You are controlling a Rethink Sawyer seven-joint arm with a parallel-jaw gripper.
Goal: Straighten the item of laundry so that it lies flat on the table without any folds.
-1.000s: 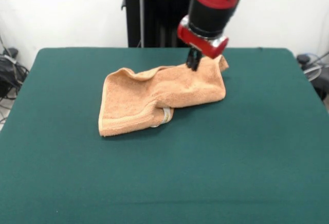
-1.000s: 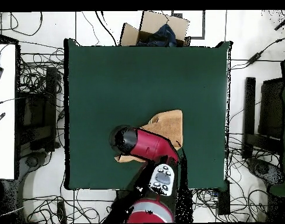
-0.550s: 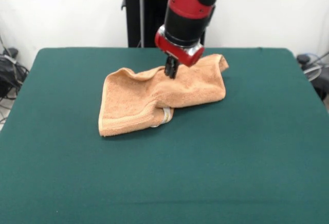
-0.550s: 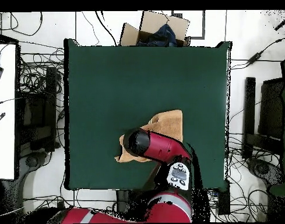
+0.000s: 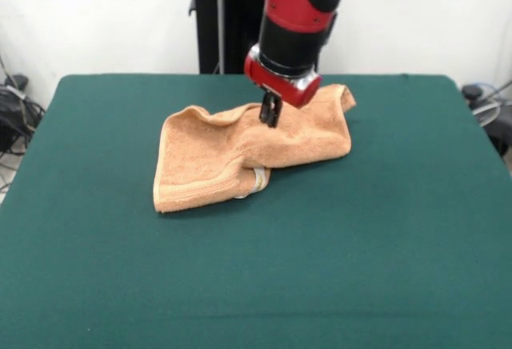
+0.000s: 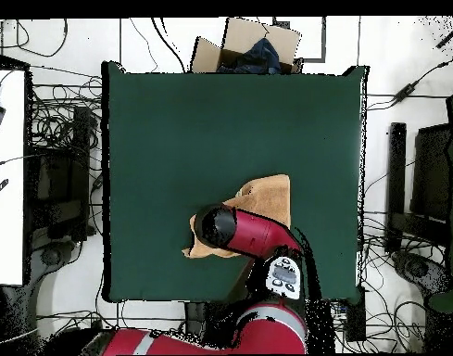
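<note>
The item of laundry [image 5: 240,153] is a peach-orange towel lying crumpled on the far middle of the green table [image 5: 400,245]. Its left part is folded over, with a white tag [image 5: 258,179] at the near fold. The right part bunches up to a raised corner at the far right. My gripper [image 5: 270,118] hangs just over the towel's far edge near its middle, fingers shut with nothing in them. From overhead, the towel [image 6: 270,197] shows partly beyond the red arm [image 6: 253,236], which hides the gripper and the towel's near part on the table [image 6: 193,130].
An open cardboard box [image 6: 244,46] stands just beyond the table's far edge in the overhead view. Cables and dark equipment lie on the floor on both sides. A white desk [image 6: 6,176] sits at the left.
My gripper moved from the towel's raised far-right corner leftward to the middle of its far edge, then stayed almost still. The towel has not changed shape.
</note>
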